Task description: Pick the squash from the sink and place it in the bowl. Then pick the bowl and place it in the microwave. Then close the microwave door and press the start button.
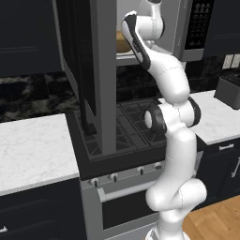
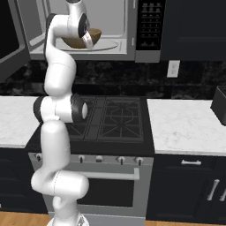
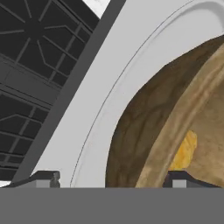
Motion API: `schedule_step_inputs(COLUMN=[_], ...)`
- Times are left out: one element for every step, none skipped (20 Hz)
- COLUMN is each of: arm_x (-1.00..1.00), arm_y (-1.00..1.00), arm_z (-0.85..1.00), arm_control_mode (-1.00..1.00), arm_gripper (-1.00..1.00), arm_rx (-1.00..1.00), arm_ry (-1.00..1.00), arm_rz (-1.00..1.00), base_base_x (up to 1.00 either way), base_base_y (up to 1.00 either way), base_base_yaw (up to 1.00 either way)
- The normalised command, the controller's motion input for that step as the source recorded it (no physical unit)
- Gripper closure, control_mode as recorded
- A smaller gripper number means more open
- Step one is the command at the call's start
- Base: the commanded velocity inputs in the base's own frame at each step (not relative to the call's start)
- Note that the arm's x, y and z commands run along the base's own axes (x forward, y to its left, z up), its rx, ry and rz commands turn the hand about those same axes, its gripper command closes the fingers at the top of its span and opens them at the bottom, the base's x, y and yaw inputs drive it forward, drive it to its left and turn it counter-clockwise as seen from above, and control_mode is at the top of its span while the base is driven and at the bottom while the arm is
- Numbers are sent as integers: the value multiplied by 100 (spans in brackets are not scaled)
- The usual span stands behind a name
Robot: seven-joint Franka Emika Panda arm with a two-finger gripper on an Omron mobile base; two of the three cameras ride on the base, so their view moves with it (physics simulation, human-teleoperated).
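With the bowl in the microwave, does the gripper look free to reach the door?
Probably yes: the microwave door stands swung wide open left of the arm, nothing between. The gripper straddles the bowl rim, jaws open, and must withdraw first.

From my console, the microwave door [image 1: 91,70] hangs wide over the stove [image 2: 117,118], its cavity mouth open; the bowl [image 2: 81,39] fills only part of the turntable [image 3: 109,100], leaving plenty of bare floor around it.
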Motion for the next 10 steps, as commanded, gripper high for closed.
schedule_step_inputs(arm_x=[-56,-79,-100,-100,-100,-100,-100,-100,-100,-100], arm_y=[5,16,16,22,24,22,22,26,47,38], arm_z=[1,0,0,0,0,0,0,0,0,-1], arm_control_mode=[-100,-100,-100,-100,-100,-100,-100,-100,-100,-100], arm_gripper=[-100,-100,-100,-100,-100,-100,-100,-100,-100,-100], arm_rx=[0,0,0,0,0,0,0,0,0,0], arm_ry=[-18,-20,-23,-23,-24,-24,-22,-19,-21,-18], arm_rz=[0,0,0,1,0,1,3,3,0,0], base_base_x=[0,0,0,0,0,0,0,0,0,0], base_base_y=[0,0,0,0,0,0,0,0,0,0], base_base_yaw=[0,0,0,0,0,0,0,0,0,0])
